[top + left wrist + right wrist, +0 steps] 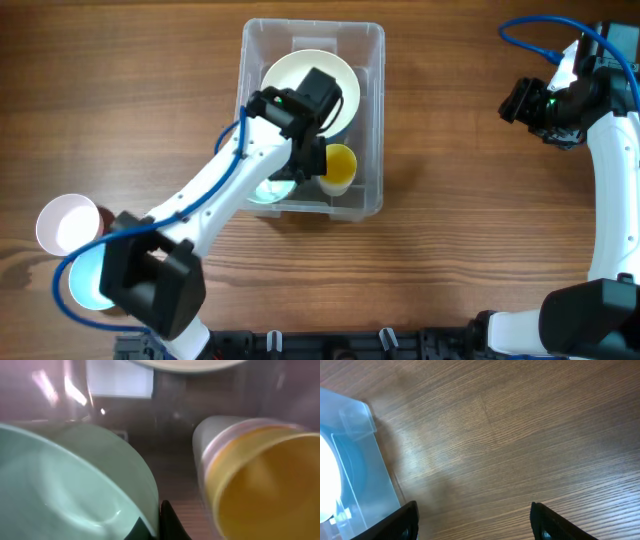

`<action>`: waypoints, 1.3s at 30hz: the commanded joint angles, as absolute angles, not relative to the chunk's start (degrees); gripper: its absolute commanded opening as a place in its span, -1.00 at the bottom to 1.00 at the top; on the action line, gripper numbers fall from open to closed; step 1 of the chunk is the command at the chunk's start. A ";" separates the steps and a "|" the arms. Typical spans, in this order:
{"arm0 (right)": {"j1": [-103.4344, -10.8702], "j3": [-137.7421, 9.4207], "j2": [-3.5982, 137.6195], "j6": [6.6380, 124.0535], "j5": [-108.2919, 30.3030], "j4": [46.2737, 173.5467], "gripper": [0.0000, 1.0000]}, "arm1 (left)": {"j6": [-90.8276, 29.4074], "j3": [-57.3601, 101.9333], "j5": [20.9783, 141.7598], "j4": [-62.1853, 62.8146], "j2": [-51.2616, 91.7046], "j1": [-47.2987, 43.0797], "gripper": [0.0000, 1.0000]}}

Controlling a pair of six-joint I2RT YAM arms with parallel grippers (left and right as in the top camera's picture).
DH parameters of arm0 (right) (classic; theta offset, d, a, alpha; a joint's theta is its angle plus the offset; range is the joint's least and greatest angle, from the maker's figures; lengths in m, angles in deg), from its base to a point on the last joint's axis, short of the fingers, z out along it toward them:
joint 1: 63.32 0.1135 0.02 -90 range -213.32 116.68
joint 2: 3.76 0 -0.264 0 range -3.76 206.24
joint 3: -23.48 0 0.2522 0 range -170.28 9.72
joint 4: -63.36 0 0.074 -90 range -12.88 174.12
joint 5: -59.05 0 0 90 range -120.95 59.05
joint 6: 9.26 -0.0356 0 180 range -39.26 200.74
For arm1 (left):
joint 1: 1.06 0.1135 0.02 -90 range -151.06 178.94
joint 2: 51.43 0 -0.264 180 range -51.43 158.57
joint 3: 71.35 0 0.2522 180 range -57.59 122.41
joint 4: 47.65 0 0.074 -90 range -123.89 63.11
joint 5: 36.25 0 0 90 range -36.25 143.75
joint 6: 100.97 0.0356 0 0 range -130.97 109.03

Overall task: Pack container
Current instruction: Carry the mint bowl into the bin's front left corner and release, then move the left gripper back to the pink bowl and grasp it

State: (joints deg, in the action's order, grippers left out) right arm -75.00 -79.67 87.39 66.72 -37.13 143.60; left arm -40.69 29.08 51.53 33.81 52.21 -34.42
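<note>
The clear rectangular container (372, 70) stands at the table's top centre. Inside it are a cream bowl (298, 76), a yellow cup (341, 166) standing upright, and a mint green bowl (266, 193) at the near left corner. My left gripper (296, 166) reaches down into the container. In the left wrist view its fingers (157, 526) pinch the rim of the green bowl (60, 490), with the yellow cup (265, 485) to the right and the white label (120, 380) behind. My right gripper (521, 101) is open and empty above bare table at the far right (475, 522).
A white cup (60, 223) and a light blue bowl (84, 282) sit at the table's left edge, beside the left arm's base. The right wrist view shows the container's corner (351, 435) at its left side and wooden table elsewhere.
</note>
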 commanded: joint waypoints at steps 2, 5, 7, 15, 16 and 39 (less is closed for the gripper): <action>-74.76 -79.49 86.04 67.23 -37.39 143.62 0.44 | -41.87 27.42 52.87 32.37 53.50 -34.29 -0.79; -74.76 -79.49 86.04 67.23 -37.41 143.62 0.44 | -41.89 27.42 53.09 31.38 53.50 -34.29 -0.75; -74.76 -79.49 86.04 67.23 -37.39 143.60 0.44 | -41.87 27.44 53.11 31.45 53.48 -34.29 -0.70; -74.76 -79.49 86.04 67.25 -37.39 143.62 0.44 | -41.85 40.76 45.87 38.77 47.38 -27.32 -0.72; -74.76 -79.49 86.04 67.25 -37.39 143.62 0.44 | -41.85 42.64 44.98 40.21 45.70 -24.98 -0.66; -74.76 -79.49 86.04 67.25 -37.41 143.65 0.44 | -41.89 19.14 44.26 29.83 45.72 32.06 0.42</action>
